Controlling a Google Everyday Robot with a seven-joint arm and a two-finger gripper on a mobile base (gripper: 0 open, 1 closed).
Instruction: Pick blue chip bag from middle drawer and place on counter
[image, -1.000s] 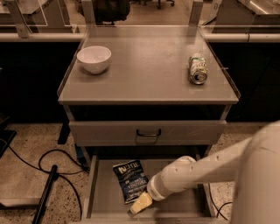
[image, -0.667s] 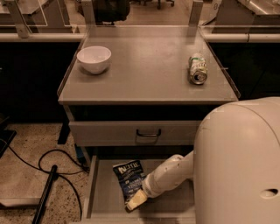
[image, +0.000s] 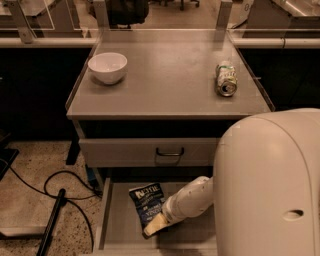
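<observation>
The blue chip bag (image: 148, 202) lies flat on the floor of the open middle drawer (image: 120, 220), white lettering up. My gripper (image: 153, 227) is low in the drawer at the bag's near end, its pale fingers over the bag's lower edge. The white arm reaches in from the right, and its large shell fills the lower right of the camera view. The counter (image: 165, 80) is the grey top of the cabinet above.
A white bowl (image: 107, 67) stands at the counter's left back. A green-and-silver can (image: 226, 79) lies on its side at the right. A closed drawer front with a black handle (image: 169, 152) is above the open drawer. Black cables (image: 55, 190) lie on the floor at left.
The arm's shell has swung in to fill the lower right. The gripper has moved left and forward onto the near end of the bag. The bag has not moved.
</observation>
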